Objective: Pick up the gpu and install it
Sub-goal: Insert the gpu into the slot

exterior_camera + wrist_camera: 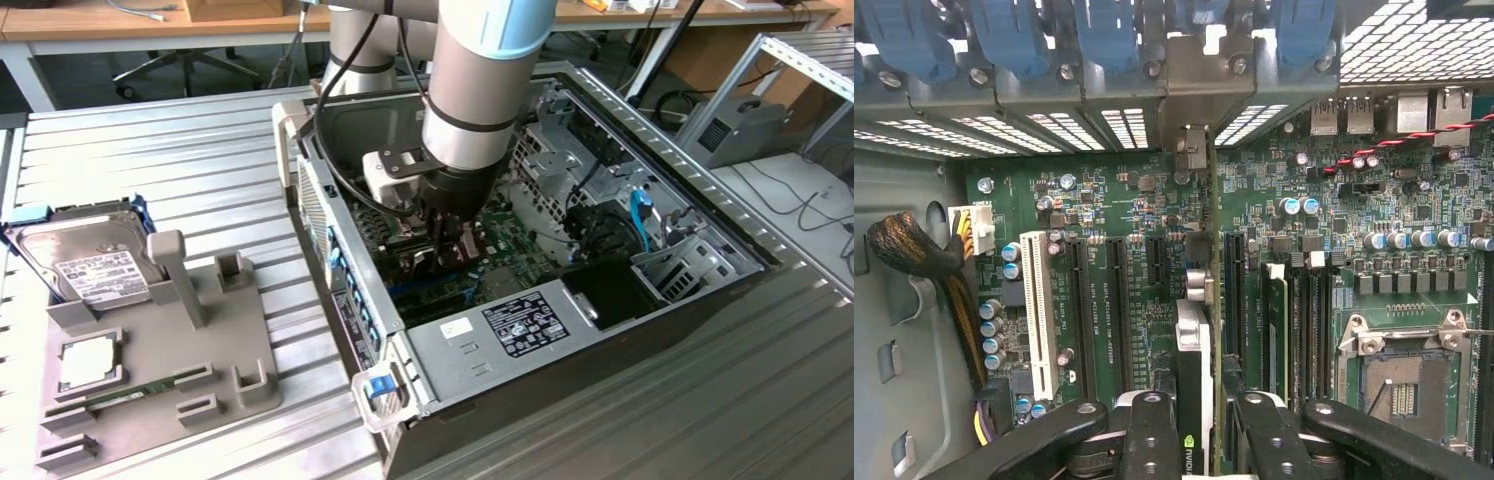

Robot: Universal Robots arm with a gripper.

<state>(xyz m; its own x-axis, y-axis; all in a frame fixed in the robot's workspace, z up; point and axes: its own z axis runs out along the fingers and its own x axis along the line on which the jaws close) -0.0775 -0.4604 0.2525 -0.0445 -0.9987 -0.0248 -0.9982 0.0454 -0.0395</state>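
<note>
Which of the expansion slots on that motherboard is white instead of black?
The long slot nearest the braided cable bundle; it alone is white, and every other slot is black.

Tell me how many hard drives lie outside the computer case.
1: the silver hard drive rests on the grey holder, at the exterior view's left of the computer case. Others may be hidden behind the case.

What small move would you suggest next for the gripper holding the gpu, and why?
Probably ease it straight down. The gripper holds the gpu edge-on over the motherboard, with its bracket end at the rear of the case. I cannot tell whether it is seated.
</note>
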